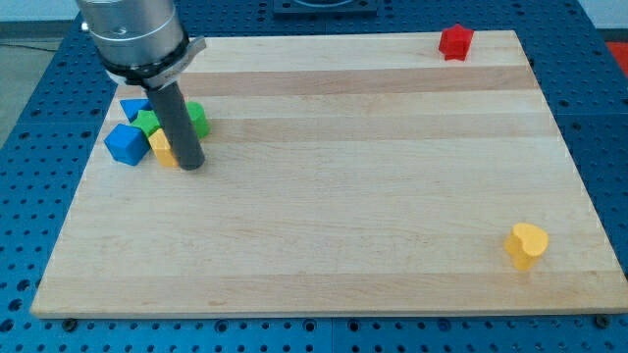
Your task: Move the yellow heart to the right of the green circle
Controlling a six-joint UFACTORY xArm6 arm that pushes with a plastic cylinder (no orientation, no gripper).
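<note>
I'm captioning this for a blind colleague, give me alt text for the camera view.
A dark rod's tip rests on a wooden board at the view's left, against a cluster of blue blocks, green blocks and a yellow block. A yellow heart sits alone near the bottom right corner, and a red block near the top right.

Green blocks [196, 119], perhaps two, half behind rod [179, 123]

Yellow heart [526, 244] bottom right; green circle [196, 119] far left
</note>
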